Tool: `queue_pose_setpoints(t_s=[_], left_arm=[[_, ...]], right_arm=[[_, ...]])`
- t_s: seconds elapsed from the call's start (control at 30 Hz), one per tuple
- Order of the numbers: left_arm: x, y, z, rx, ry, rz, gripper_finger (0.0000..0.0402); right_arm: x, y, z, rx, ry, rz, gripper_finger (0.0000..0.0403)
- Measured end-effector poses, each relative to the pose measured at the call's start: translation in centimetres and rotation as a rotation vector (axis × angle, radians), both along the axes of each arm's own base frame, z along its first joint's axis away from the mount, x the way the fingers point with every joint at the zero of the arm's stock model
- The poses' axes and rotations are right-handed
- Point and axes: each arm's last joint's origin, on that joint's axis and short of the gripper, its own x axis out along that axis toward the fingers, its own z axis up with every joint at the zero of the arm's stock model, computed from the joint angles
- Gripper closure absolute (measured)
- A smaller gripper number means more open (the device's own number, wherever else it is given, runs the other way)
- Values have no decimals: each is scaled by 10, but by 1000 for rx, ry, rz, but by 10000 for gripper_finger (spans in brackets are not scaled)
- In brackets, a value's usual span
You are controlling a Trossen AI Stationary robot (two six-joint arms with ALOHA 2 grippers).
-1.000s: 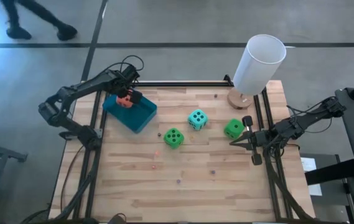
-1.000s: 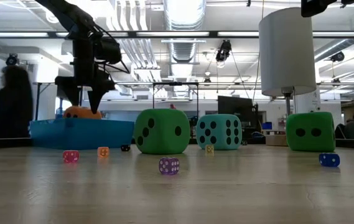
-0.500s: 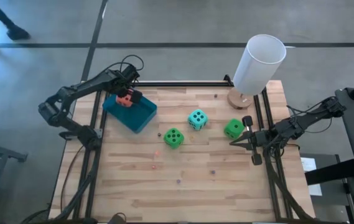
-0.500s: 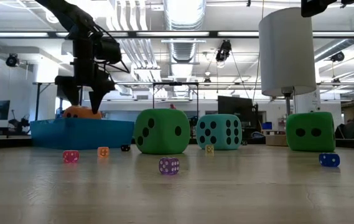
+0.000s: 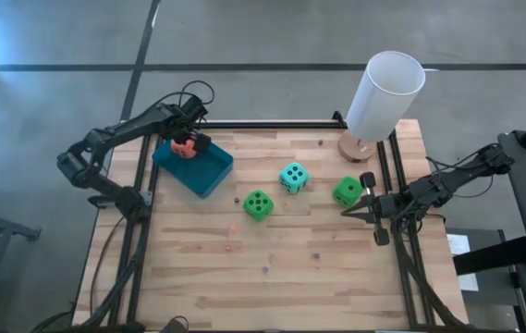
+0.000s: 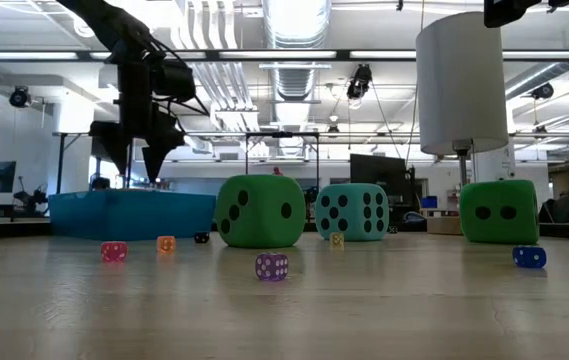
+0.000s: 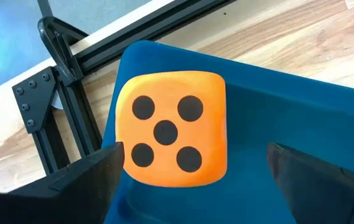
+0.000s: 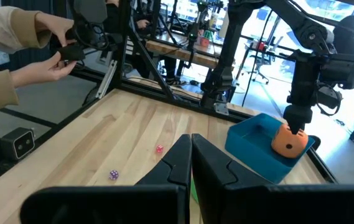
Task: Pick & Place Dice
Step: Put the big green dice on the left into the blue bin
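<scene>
The planked wooden worktop (image 5: 272,250) is framed by dark metal rails. A smooth blue tray (image 5: 209,172) is set at its far left corner, with the orange-red die (image 5: 183,149), a soft rounded cube showing five pips, lying inside. The left gripper (image 5: 187,136) hangs just above that die, fingers (image 7: 83,180) spread wide, released. Two green dice (image 5: 258,204) and the teal die (image 5: 292,176) sit mid-worktop. At the right edge, the right gripper (image 5: 349,210) is seen with fingers (image 8: 178,163) pressed together, empty.
</scene>
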Motion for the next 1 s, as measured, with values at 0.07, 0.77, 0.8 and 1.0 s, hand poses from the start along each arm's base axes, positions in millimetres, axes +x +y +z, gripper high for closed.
queue_pose_setpoints(t_s=[0.07,0.77,0.8,1.0], left_arm=[[0,0,0,0,0,0,14],[15,-47,33,35,-159,-176,21],[18,-53,35,38,-171,-196,20],[42,-89,39,39,-247,-278,8]], right_arm=[[0,0,0,0,0,0,394],[0,0,0,0,0,0,394],[0,0,0,0,0,0,394],[0,0,0,0,0,0,394]])
